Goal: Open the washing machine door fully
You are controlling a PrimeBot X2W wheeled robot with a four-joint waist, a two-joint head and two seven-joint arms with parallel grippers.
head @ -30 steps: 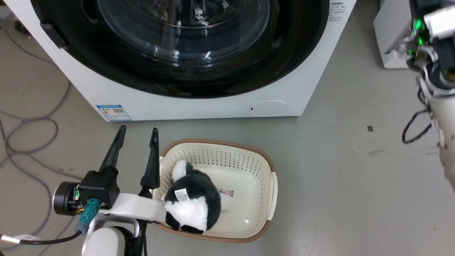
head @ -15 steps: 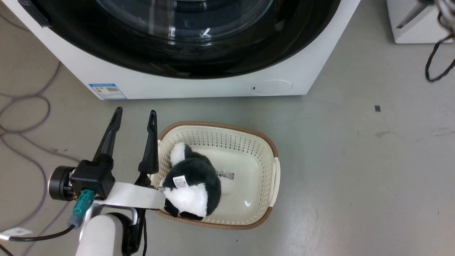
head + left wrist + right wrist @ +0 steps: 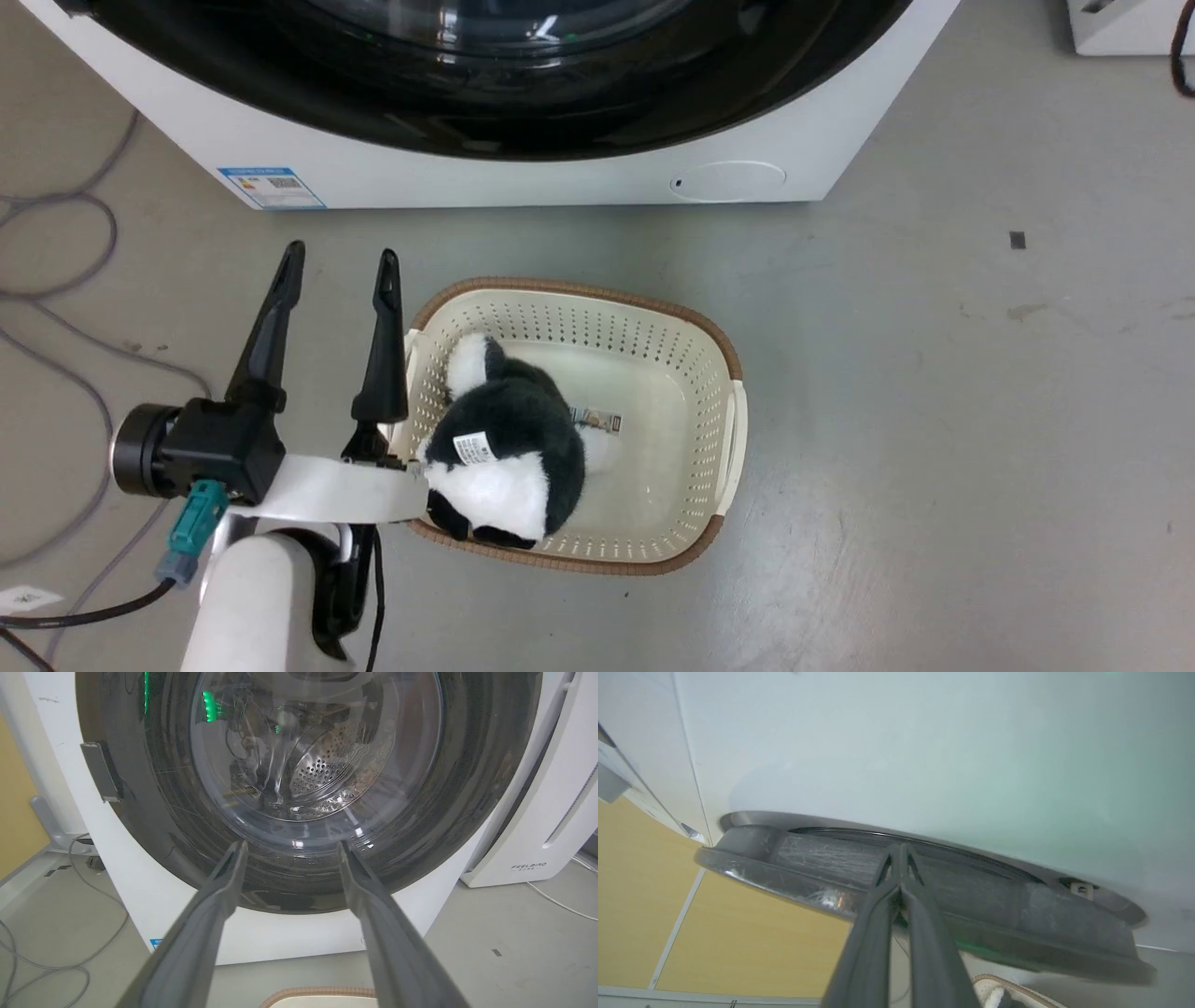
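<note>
The white washing machine [image 3: 523, 182] fills the top of the head view, with the black ring of the washing machine door [image 3: 485, 112] above its blue label [image 3: 271, 187]. My left gripper [image 3: 336, 271] hangs open over the floor in front of it, left of a basket. In the left wrist view the left gripper [image 3: 292, 845] points at the door's glass bowl [image 3: 317, 756], apart from it, holding nothing. The right wrist view looks along the washer front [image 3: 924, 742] at the door [image 3: 1017, 914] edge-on. My right gripper [image 3: 900, 849] is shut, tips at the door's rim.
A cream basket [image 3: 738, 439] holding a black-and-white plush toy [image 3: 509, 439] sits on the floor before the washer. Grey cables [image 3: 56, 280] loop across the floor at the left. A white FEELBIRD appliance [image 3: 551, 826] stands right of the washer. A yellow wall lies to its left.
The head camera has moved: the washer, the basket and the floor marks sit higher in the picture. My left gripper keeps its open stance beside the basket.
</note>
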